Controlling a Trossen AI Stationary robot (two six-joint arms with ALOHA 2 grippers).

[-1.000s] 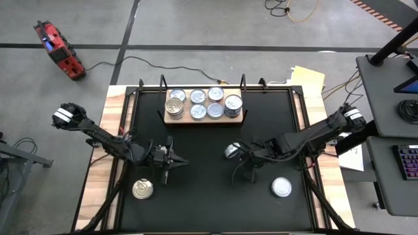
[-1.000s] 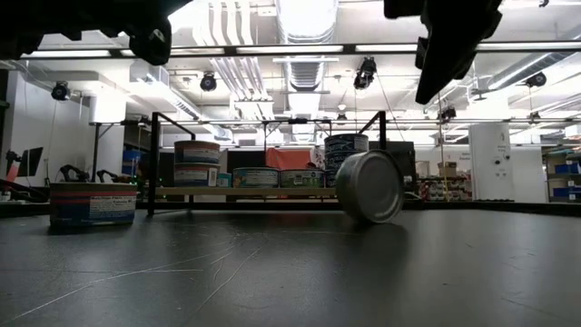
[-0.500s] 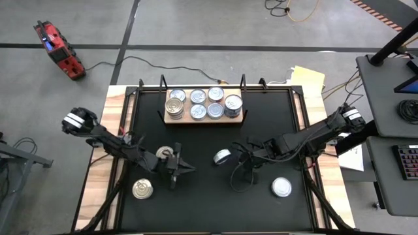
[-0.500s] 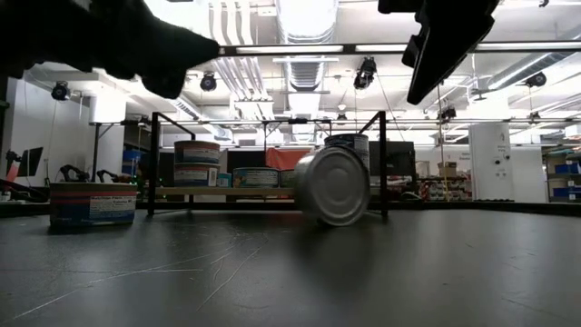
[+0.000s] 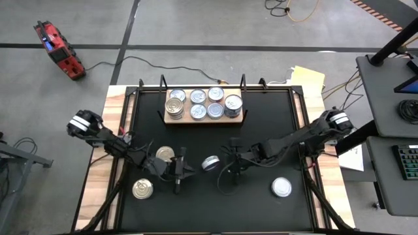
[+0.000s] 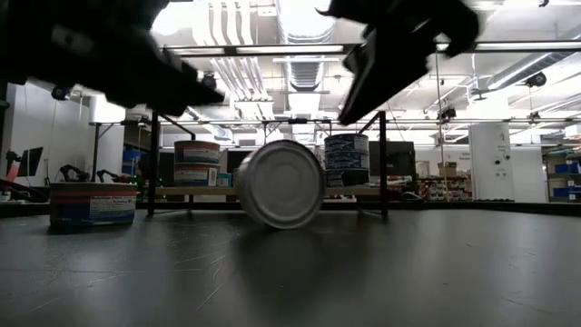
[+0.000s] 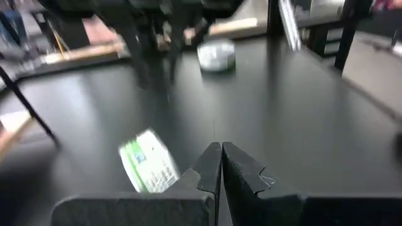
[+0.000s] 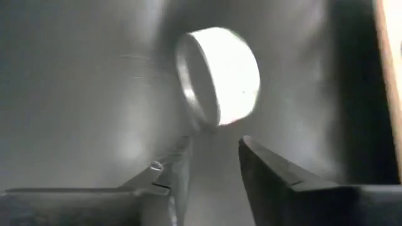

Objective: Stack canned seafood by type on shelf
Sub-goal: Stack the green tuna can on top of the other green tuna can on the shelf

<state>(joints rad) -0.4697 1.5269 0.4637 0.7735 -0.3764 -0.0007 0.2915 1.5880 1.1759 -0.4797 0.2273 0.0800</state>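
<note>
Lowest in the high view, a gold-topped can [image 5: 143,189] sits flat at lower left and a silver-topped can [image 5: 281,187] at lower right, both on the black table [image 5: 261,124]. Just above them, mid-frame, a rolling can [image 5: 210,162] lies on its side between the two grippers, touched by neither. The low view alone shows it standing on its rim, its round silver end [image 6: 280,183] facing the camera at centre frame. The right wrist view shows the same can [image 8: 218,75] just ahead of the fingers, free of them.

The left gripper [image 5: 177,171] points toward the frame's centre from the left, its arm stretched low from the left table edge; the left wrist view shows its fingers [image 7: 242,172] pressed together, clenched on nothing. Another gold-topped can [image 5: 165,155] lies just above that arm. The wrist view also catches a green-labelled can [image 7: 149,168] beside the fingers, blurred.

The right gripper [image 5: 232,163] reaches in from the right, just right of the rolling can; in its wrist view the fingers [image 8: 270,169] stand parted with a gap between them, grasping nothing.

Farthest, near the top centre, the shelf [image 5: 171,119] carries several silver-topped cans [image 5: 207,102] in two rows; the low view shows some of them doubled up in stacks [image 6: 346,161].
</note>
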